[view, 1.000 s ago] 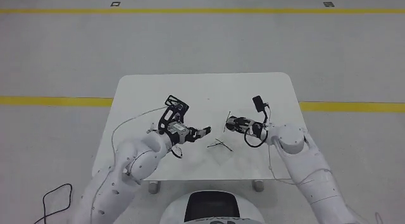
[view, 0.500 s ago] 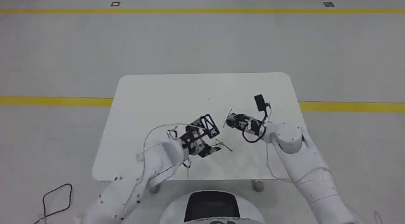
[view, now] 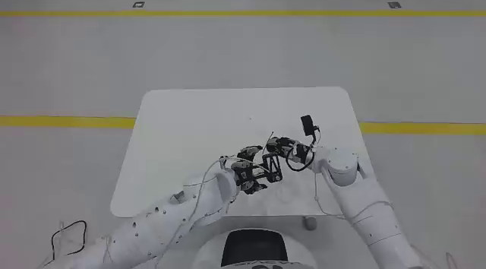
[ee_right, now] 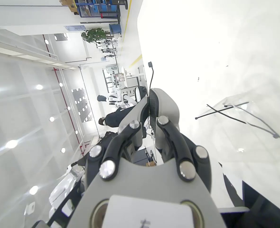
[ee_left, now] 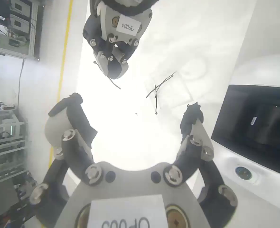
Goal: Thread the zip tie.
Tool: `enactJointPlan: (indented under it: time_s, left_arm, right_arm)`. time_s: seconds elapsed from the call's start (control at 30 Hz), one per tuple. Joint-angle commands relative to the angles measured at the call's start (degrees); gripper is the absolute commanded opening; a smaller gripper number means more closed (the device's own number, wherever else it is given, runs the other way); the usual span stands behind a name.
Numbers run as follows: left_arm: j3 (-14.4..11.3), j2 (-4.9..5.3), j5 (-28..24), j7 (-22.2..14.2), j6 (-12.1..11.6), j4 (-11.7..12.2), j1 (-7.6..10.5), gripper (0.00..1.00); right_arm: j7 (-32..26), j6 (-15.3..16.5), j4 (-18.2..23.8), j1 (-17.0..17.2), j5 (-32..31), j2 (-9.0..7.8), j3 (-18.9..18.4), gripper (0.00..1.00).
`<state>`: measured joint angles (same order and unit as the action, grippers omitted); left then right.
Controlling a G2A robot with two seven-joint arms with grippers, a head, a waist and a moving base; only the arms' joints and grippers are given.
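The left pincer point(ee_left: 133, 107) gapes wide, holding nothing, over the white table point(ee_left: 121, 124). Just beyond it three spare ties point(ee_left: 159, 88) lie crossed. Farther off, the right pincer point(ee_right: 149, 97) is clamped on a zip tie point(ee_right: 152, 77) — held off the table.

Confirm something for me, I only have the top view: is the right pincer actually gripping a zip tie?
Observer: Yes. The right wrist view shows the right pincer shut on a black zip tie, with the tie's head sticking out past the fingertips.
Operator: And the left pincer?
Observer: The left pincer is open and holds nothing; in its own view it faces the right pincer.
Operator: Any more ties in reach?
Observer: Yes: loose zip ties lie crossed on the table, between the two pincers and the robot's body.
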<state>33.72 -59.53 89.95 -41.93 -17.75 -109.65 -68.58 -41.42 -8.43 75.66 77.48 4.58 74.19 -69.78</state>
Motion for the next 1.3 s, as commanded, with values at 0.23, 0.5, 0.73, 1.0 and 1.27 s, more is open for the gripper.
enactJointPlan:
  time_s: [0.23, 0.5, 0.73, 1.0, 1.27]
  left_arm:
    - [-2.5, 0.51, 0.0, -1.3, 1.8, 0.5, 2.64, 1.0]
    - [-9.5, 1.37, 0.0, 2.5, 4.6, 2.4, 7.49, 1.0]
    - [-14.6, 2.53, 0.0, 9.2, 14.6, 5.8, 10.56, 1.0]
    - [-14.6, 2.54, 0.0, 12.1, 14.6, 7.3, 9.76, 1.0]
    - [-21.3, 3.22, 0.0, 13.3, 20.1, 10.5, 15.12, 1.0]
  right_arm:
    - [0.3, 0.2, 0.2, 0.2, 0.6, 0.05, 0.2, 0.0]
    - [-1.7, -0.8, -0.8, 0.0, 6.8, 0.18, 0.5, 0.0]
    - [-3.3, -0.9, -1.4, -0.3, 8.8, 0.09, 0.3, 0.0]
    - [-2.0, -1.0, -0.9, 0.2, 9.3, 0.13, 0.7, 0.0]
    - [-1.9, -1.7, -0.8, 0.4, 11.4, 0.02, 0.7, 0.0]
